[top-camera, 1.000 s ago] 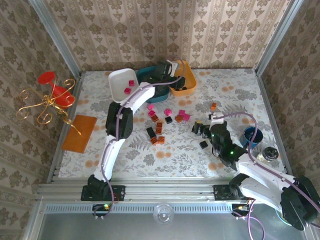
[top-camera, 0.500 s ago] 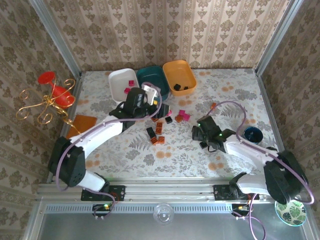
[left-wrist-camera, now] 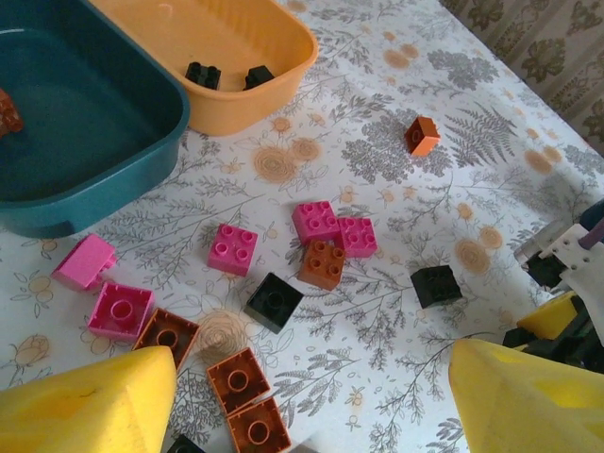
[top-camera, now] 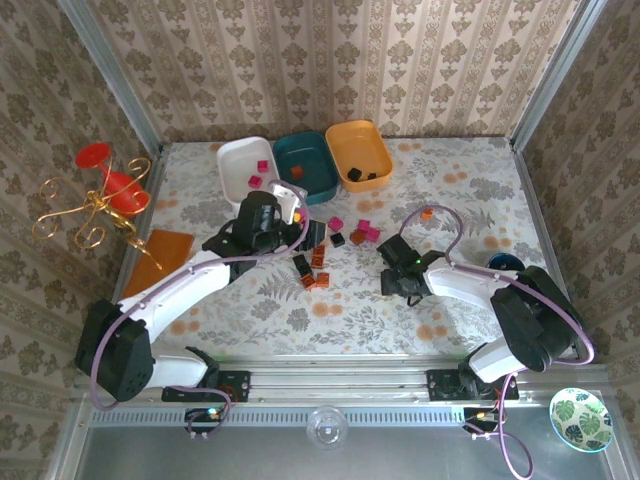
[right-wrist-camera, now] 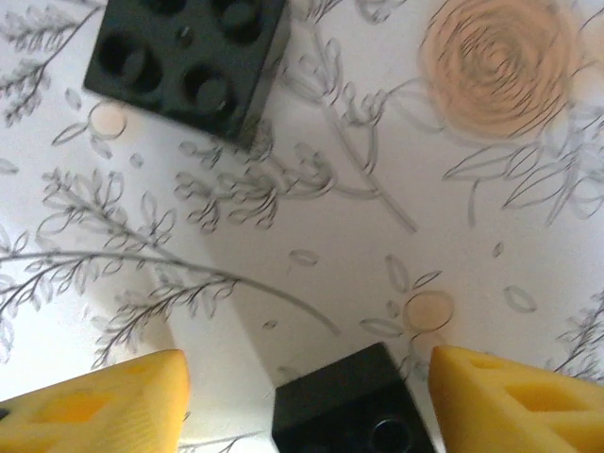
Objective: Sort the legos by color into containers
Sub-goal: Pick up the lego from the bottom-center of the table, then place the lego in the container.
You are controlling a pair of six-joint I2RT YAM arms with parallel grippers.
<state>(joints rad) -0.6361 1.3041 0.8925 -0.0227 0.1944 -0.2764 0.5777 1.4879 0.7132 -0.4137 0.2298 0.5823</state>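
- Left jaws: wide open, nothing between them, above loose legos (left-wrist-camera: 232,248) mid-counter (left-wrist-camera: 491,189).
- Right jaws: apart, straddling a black lego (right-wrist-camera: 344,406) without clamping it.

Staged robot-lab test cell, damask wallpaper panels (top-camera: 330,60) beyond the jaws, framed by aluminium posts (top-camera: 100,60), floral-print tabletop (top-camera: 330,310) beneath the jaws, robot arms (top-camera: 190,285) bolted to an aluminium rail (top-camera: 330,380), gold wire ornament (top-camera: 85,215) far left of the jaws

Crowded with bricks (top-camera: 320,250) mid-table, narrow gaps only. Wide open on far-right table (top-camera: 470,170). Blocked along far edge by trays (top-camera: 305,160), at left by candelabra (top-camera: 90,210) and mat (top-camera: 160,265).
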